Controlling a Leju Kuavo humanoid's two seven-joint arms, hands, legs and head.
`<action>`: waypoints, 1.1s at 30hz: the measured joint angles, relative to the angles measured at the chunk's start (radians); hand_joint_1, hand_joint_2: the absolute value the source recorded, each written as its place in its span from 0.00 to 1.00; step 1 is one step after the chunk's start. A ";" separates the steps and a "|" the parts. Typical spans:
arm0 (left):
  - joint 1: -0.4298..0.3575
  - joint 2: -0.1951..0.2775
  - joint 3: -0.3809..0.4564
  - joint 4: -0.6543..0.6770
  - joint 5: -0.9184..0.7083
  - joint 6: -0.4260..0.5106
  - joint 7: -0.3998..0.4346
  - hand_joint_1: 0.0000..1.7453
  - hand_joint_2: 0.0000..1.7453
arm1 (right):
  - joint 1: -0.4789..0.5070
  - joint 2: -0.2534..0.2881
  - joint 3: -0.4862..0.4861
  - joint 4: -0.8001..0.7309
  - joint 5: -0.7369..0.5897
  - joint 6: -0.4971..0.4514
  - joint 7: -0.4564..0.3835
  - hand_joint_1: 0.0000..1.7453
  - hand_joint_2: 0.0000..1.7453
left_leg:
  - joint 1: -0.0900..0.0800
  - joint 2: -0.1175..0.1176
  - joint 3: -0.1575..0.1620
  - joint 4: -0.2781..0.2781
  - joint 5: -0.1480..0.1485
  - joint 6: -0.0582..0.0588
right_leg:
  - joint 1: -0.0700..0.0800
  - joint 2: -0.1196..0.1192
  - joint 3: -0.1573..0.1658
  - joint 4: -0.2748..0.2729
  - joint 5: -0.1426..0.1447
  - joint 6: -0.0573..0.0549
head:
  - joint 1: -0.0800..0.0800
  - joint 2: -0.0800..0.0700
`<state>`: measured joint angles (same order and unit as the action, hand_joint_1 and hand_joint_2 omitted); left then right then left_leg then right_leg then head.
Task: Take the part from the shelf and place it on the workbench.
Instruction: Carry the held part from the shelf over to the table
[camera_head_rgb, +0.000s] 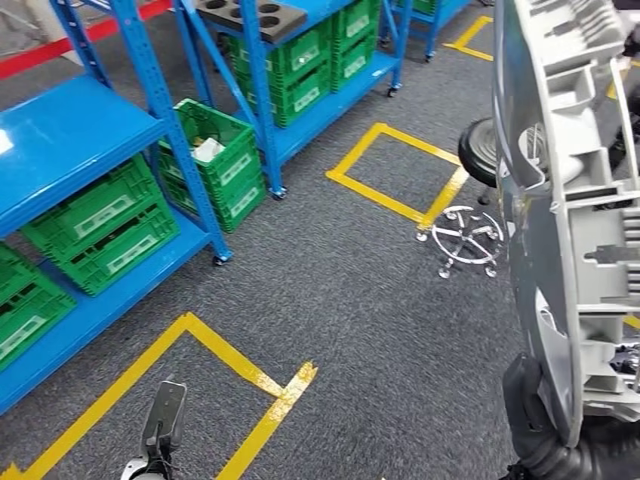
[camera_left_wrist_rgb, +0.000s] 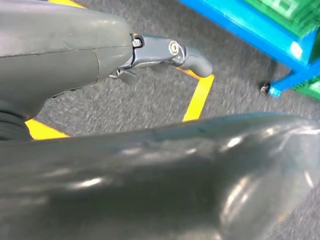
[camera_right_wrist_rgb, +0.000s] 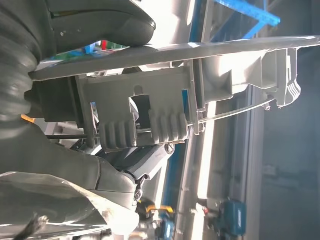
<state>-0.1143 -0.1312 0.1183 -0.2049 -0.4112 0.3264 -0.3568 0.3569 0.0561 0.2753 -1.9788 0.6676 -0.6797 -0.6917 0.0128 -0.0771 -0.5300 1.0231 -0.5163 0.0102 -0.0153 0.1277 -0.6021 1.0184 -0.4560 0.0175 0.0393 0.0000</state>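
Right hand (camera_right_wrist_rgb: 86, 150) clamped on the grey moulded part (camera_head_rgb: 573, 200), thumb over one face, fingers under the ribbed side. Part held upright, filling the right edge of the head frame. Left hand (camera_left_wrist_rgb: 113, 55) low at bottom left, holding nothing, one finger extended; how the rest lie cannot be told. Blue shelf (camera_head_rgb: 68, 140) with green crates (camera_head_rgb: 106, 225) at upper left; yellow floor tape (camera_head_rgb: 226, 350) on grey carpet.
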 joint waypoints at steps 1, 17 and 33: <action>-0.003 -0.002 0.000 0.000 0.000 0.000 0.000 0.00 0.00 | 0.001 0.000 -0.001 0.000 0.000 0.000 0.000 1.00 1.00 | -0.001 0.009 0.000 -0.006 0.001 0.001 | -0.003 0.013 -0.007 0.000 0.004 0.007 | 0.000 0.000; -0.014 -0.016 0.001 -0.007 0.013 0.003 -0.016 0.00 0.00 | -0.007 0.000 -0.019 -0.001 -0.018 0.000 -0.001 1.00 1.00 | -0.014 0.209 0.005 -0.012 -0.001 -0.004 | 0.012 -0.196 0.007 0.000 -0.017 0.004 | 0.007 0.000; 0.000 -0.017 0.027 -0.007 0.034 0.022 -0.030 0.00 0.00 | -0.021 0.000 -0.033 0.006 -0.042 0.000 -0.001 1.00 1.00 | -0.004 0.020 -0.014 -0.007 0.012 0.013 | 0.004 0.010 -0.027 0.005 0.007 0.006 | 0.001 0.000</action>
<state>-0.1138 -0.1483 0.1449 -0.2117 -0.3771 0.3488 -0.3867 0.3363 0.0565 0.2419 -1.9726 0.6258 -0.6794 -0.6925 0.0090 -0.0575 -0.5443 1.0164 -0.5038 0.0236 -0.0116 0.1379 -0.6294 1.0235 -0.4488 0.0235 0.0399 0.0000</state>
